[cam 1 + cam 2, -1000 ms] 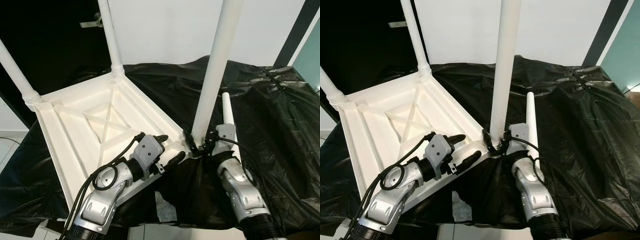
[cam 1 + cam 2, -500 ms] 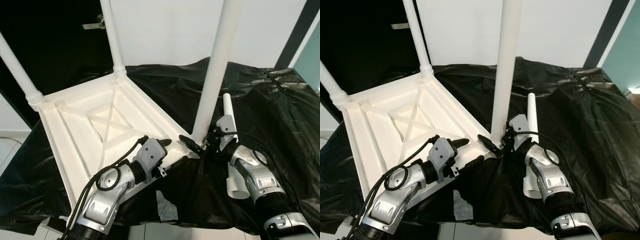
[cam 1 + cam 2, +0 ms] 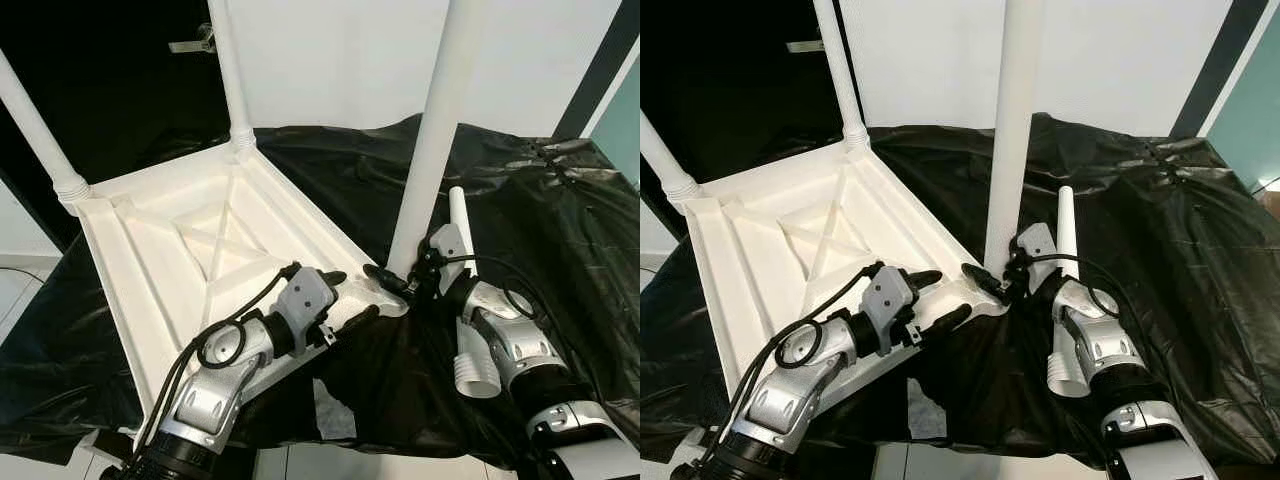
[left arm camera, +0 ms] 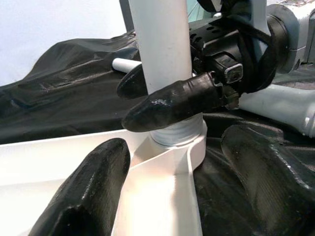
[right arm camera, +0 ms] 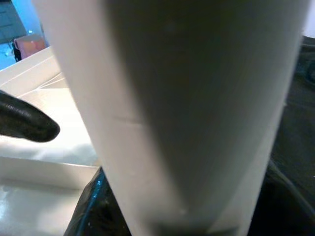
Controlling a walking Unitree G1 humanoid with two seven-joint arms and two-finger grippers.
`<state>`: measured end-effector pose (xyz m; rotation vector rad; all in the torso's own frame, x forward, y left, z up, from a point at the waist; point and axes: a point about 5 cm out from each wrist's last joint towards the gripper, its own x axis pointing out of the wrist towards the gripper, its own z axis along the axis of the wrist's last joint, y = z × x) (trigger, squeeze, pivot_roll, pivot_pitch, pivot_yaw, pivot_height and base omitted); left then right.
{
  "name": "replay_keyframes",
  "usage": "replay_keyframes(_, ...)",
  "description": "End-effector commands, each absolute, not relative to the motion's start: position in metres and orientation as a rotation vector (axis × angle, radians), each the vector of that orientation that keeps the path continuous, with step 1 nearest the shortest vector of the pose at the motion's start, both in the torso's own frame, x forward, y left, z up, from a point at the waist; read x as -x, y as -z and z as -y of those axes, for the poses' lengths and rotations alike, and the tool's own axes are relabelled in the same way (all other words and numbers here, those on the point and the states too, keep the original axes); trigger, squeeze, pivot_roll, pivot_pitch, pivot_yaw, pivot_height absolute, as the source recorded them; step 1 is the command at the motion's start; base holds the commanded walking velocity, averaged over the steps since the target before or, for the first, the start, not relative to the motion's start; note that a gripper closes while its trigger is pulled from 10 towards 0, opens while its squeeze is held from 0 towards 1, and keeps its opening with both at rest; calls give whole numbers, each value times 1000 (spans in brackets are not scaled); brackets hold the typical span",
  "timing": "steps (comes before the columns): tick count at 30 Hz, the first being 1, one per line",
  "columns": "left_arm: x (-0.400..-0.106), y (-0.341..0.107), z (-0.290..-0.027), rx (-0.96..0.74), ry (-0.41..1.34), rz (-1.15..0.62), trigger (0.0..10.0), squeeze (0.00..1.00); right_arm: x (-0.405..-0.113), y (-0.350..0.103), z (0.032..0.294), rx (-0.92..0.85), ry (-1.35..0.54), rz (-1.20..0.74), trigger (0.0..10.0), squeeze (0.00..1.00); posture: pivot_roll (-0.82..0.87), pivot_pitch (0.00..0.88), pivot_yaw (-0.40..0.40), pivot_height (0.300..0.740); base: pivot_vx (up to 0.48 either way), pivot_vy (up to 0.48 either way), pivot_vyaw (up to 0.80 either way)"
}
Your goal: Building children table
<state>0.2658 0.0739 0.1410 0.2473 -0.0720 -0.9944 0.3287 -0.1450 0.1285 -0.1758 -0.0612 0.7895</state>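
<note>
A crinkled black plastic sheet [image 3: 560, 230] drapes the work surface beneath and beyond the right gripper [image 3: 398, 285], hanging in folds over the near edge. Behind it stands a plain white wall [image 3: 340, 60]. Beyond the left gripper [image 3: 345, 297] lies a dark doorway with a door handle [image 3: 190, 44]. Pale floor tiles [image 3: 15, 290] show off to that side.
</note>
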Motion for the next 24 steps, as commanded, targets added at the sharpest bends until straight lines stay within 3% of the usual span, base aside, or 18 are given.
replay_keyframes(1, -266, -137, -78, -238, 953, 65, 10000, 0, -326, -117, 147, 168, -744, 18, 10000, 0, 21, 0, -51, 740, 0, 0, 0)
replay_keyframes(19, -257, -124, -86, -230, 871, 6, 10000, 0, -301, -95, 126, 10, -197, -14, 10000, 0, 18, 0, -49, 740, 0, 0, 0)
replay_keyframes(20, -259, -124, -89, -233, 846, 4, 10000, 0, -297, -98, 116, -38, -143, -2, 10000, 0, 0, 0, -42, 740, 0, 0, 0)
replay_keyframes(24, -261, -126, -90, -221, 830, 11, 10000, 0, -294, -102, 108, -65, -162, 11, 10000, 0, -7, 0, -38, 740, 0, 0, 0)
